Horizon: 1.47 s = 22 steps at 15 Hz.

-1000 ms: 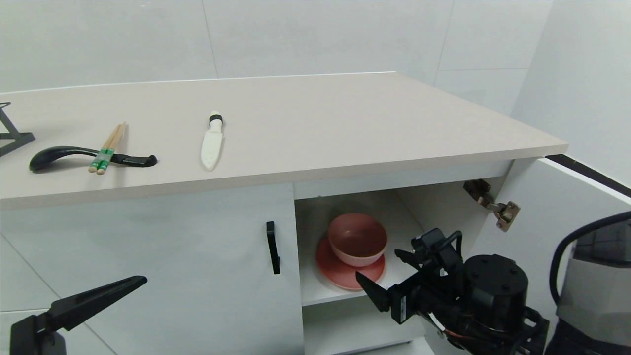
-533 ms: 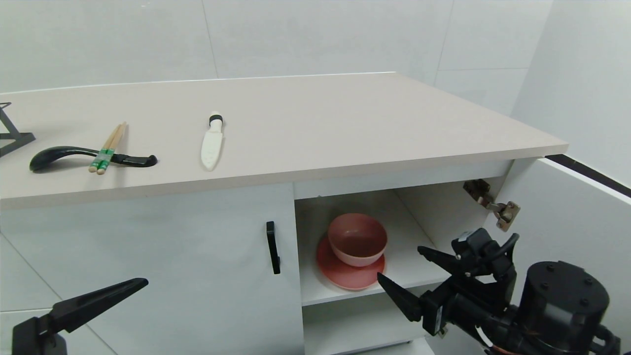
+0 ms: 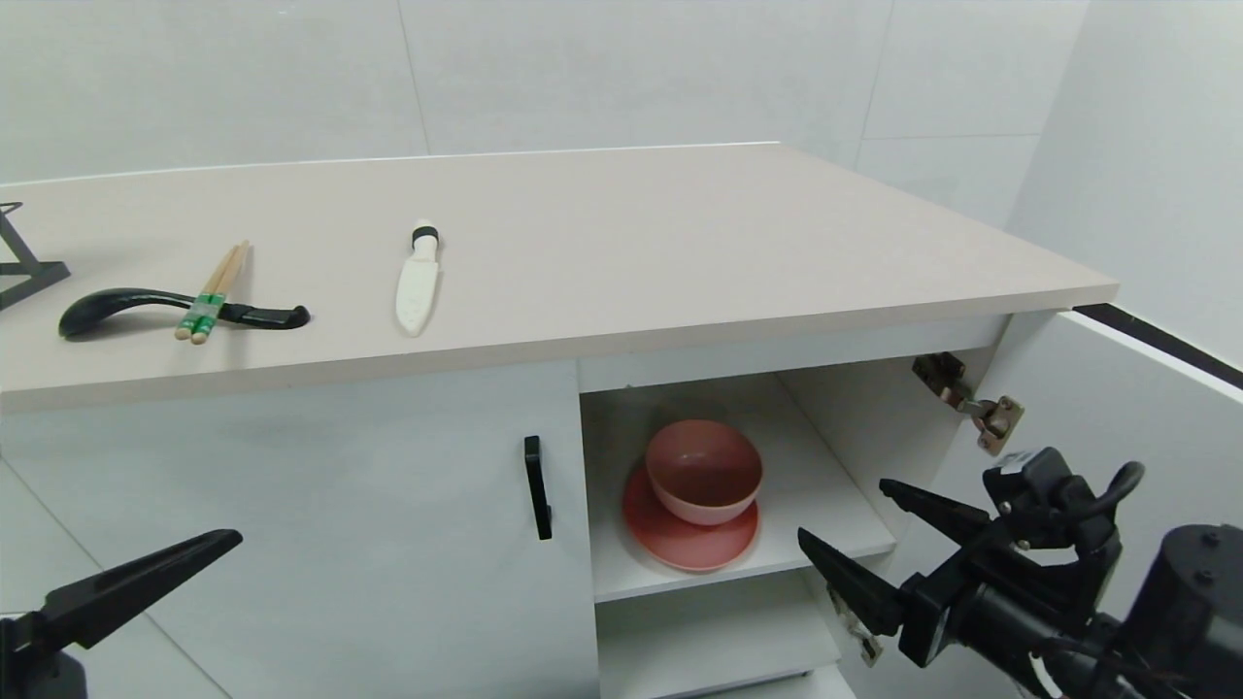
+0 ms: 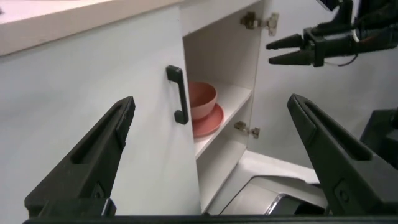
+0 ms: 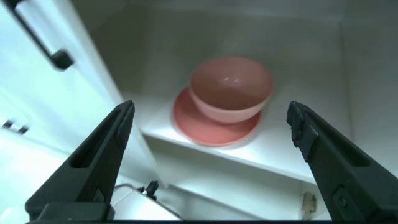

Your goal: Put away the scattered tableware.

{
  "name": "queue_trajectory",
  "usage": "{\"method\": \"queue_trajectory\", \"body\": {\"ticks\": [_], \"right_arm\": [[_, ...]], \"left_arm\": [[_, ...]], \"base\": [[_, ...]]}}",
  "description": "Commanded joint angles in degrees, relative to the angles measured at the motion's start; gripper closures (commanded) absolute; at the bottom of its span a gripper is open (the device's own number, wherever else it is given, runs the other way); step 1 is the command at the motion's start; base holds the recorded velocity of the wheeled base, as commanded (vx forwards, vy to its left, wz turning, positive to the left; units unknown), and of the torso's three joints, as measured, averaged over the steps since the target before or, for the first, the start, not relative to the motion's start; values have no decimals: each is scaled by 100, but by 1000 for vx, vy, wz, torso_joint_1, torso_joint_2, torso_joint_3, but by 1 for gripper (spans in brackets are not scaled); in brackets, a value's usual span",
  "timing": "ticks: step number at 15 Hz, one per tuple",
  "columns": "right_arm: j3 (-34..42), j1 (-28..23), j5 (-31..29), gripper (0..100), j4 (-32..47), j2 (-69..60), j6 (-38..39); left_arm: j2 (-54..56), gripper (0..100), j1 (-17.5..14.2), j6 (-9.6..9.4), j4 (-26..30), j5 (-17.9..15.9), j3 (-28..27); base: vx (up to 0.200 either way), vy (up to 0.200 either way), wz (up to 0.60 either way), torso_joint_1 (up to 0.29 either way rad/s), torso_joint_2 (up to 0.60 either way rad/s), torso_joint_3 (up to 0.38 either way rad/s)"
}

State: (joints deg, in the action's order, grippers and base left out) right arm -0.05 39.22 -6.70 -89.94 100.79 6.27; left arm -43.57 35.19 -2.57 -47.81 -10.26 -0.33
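Well, we find the tableware in two places. On the pale beige countertop [image 3: 680, 223] lie a glossy black curved spoon [image 3: 146, 303], a pair of wooden chopsticks with green bands [image 3: 209, 289] resting across the spoon's handle, and a cream-white knife with a black ring on its handle [image 3: 419, 277], which lies near them but apart, on their right. Inside the white cabinet, on the upper white shelf [image 3: 825, 505], a round pink bowl [image 3: 703, 471] stands upright on a flat salmon-red plate [image 3: 680, 546]. The bowl's inside is smooth and shows a small highlight.

The closed left door carries a black bar handle [image 3: 537, 487]. The white right door [image 3: 1117, 408] stands open on its metal hinge [image 3: 971, 408].

The right gripper [image 3: 843, 513] hangs in front of the open compartment, near the open door and apart from the bowl. Its fingers are spread wide and have hold of nothing. The left gripper [image 4: 209, 102] is low before the closed door, well apart from all tableware, also spread wide with nothing between its fingers.

Some parts we cannot see well. The bowl covers the middle of the plate. In the head view the picture's edge cuts the left gripper's finger. A black stand [image 3: 24, 264] is cut off at the counter's far left (we cannot tell what it is). We also cannot tell whether the knife is in a sheath.
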Motion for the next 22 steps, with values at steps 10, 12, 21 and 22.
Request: {"method": "queue_trajectory", "body": {"ticks": [10,12,21,22], "right_arm": [[5,-476,-6,0,-6,-789,-644],[5,-485,-68,0,-6,-947,-688],[5,-749,-191,0,706,-1993,-679],[5,-846,-191,0,943,-2081,-679]], "left_arm": [[3531,0,-2008,275,3577,60,-617],[3601,0,-2043,284,3806,631,-574],[3777,0,-2904,231,4104,1299,-644],[3803,0,-2992,240,4113,1334,-565]], "base": [[0,0,0,0,0,0],[0,0,0,0,0,0],[0,0,0,0,0,0],[0,0,0,0,0,0]]}}
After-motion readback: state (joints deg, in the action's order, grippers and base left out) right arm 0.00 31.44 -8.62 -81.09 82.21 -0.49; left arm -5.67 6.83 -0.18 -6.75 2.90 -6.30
